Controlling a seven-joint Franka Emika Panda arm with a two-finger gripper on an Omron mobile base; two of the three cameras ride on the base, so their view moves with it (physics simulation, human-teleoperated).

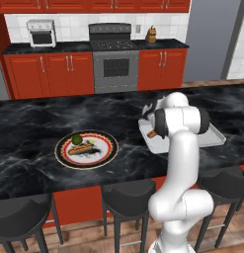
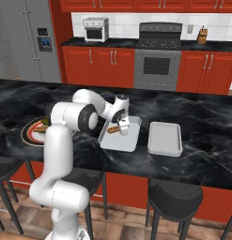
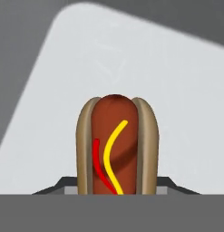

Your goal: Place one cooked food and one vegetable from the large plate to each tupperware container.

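Note:
My gripper (image 2: 121,125) is shut on a hot dog (image 3: 117,145) with red and yellow sauce lines, holding it low over the nearer tupperware container (image 2: 118,142), a light-grey tray. The held hot dog (image 2: 113,129) sits at that tray's far left part; whether it touches the floor I cannot tell. The second tupperware container (image 2: 165,138) lies empty just to the right. The large plate (image 1: 61,153) rests left of the trays and holds a round green vegetable (image 1: 76,139) and another bun-like cooked food (image 1: 83,147). My arm hides part of the trays in the left base view.
Dark bar stools (image 1: 128,195) line the near edge of the black marble counter (image 1: 34,123). Across the kitchen stand red cabinets, a stove (image 1: 116,57), a toaster oven (image 1: 41,32) and a knife block (image 1: 151,34). A fridge (image 2: 35,40) stands at far left.

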